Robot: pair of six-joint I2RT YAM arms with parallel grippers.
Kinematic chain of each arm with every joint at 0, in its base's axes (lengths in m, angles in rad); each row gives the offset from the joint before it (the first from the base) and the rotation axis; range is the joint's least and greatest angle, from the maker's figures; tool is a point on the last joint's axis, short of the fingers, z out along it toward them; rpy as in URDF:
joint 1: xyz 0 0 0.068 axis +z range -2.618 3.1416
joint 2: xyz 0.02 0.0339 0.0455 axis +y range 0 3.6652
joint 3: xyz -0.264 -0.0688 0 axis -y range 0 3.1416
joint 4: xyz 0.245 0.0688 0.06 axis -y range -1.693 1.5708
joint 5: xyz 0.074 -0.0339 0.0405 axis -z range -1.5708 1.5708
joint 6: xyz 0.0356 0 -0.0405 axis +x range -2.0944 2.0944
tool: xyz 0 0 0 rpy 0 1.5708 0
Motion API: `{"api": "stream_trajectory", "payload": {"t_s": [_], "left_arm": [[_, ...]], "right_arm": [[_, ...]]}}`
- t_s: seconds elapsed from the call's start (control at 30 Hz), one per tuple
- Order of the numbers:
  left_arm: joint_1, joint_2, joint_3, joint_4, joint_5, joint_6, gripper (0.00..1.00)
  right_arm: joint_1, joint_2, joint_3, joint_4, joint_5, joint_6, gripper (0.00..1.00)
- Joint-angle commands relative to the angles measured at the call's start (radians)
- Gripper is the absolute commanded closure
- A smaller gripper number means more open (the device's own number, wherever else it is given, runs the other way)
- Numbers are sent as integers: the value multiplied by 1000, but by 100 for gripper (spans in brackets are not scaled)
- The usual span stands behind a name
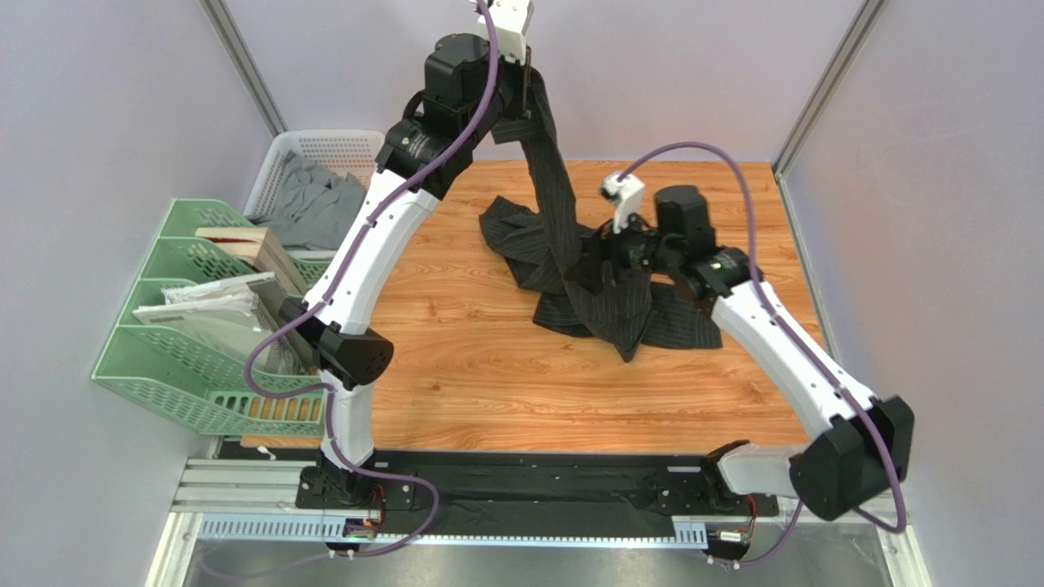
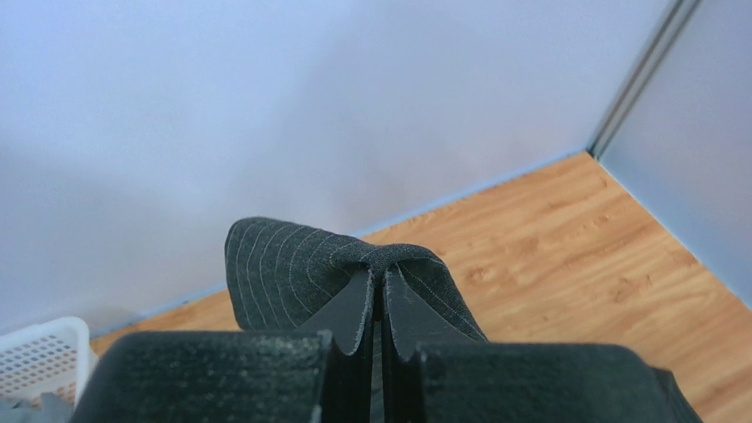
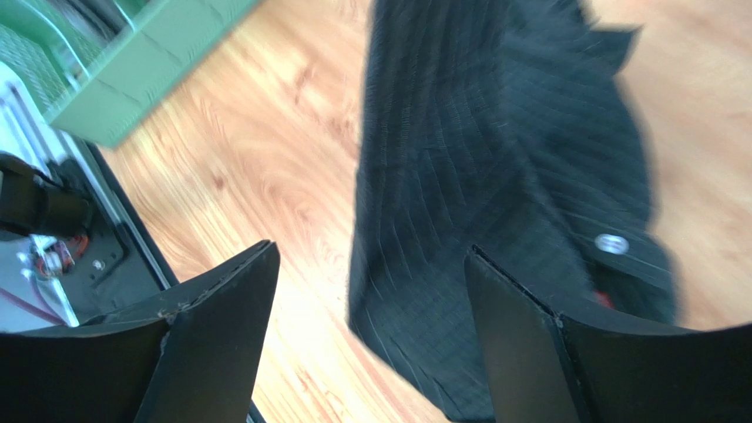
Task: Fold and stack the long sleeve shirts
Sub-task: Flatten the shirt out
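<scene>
- While the left gripper (image 2: 381, 278) was raised high at the far side of the table (image 1: 490, 391), its jaws were pressed together on a pinched fold of the pinstriped shirt (image 1: 613, 287)
- Shirt hung as a twisted strip from that grip down to a crumpled heap lying right of the table's middle; no part lay flat, no sleeve was laid out
- Right gripper (image 3: 369, 264) hovered well above the heap, jaws wide apart, fabric below and between them but not gripped
- Judgement: folding not begun on this shirt; it needed spreading flat, then sleeves in, body folded, then stacking
- No folded dark rectangle was seen on the table, so no stack had been started as far as the views showed
- White basket (image 1: 321, 147) at far left held grey garments (image 1: 306, 202); could not tell whether they belonged to the task
- Writing: none readable; papers in the green tray rack (image 1: 159, 330) were too small to read; a round metal snap (image 3: 611, 243) on the shirt was blurred, no lettering made out
</scene>
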Motion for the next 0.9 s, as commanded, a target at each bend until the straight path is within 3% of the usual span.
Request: {"api": "stream_trajectory", "payload": {"t_s": [0.0,0.13,0.33,0.37,0.47,0.5,0.6,0.63,0.7,0.73,0.77,0.8,0.83,0.87], "left_arm": [[-3,-54,19,142,-81,-1,100],[-2,-82,4,142,-87,10,100],[2,-156,-75,165,-63,19,100],[2,-166,-91,164,-40,21,100],[2,-217,-139,133,20,28,100],[3,-231,-156,107,60,42,100],[9,-324,-289,40,355,109,100],[9,-396,-347,29,640,160,100],[-8,-470,-543,3,852,266,100],[-67,-517,-603,-14,929,289,100],[-115,-527,-674,-57,943,330,100],[-170,-522,-690,-209,945,470,96],[-272,-498,-694,-298,898,544,84],[-305,-484,-698,-413,849,615,78]], "right_arm": [[122,68,0,122,220,4,19],[141,129,52,165,305,53,22],[133,157,119,176,432,64,71],[116,157,128,153,436,66,84],[72,152,184,101,418,60,100],[59,148,200,97,415,56,100],[-5,123,217,94,372,50,100],[-23,120,237,90,357,53,100],[-100,109,260,76,270,81,100],[-131,108,289,73,174,95,100],[-199,109,303,64,116,108,100],[-232,111,322,54,58,125,100],[-262,108,338,44,6,124,100],[-316,105,343,10,-77,109,100]]}}
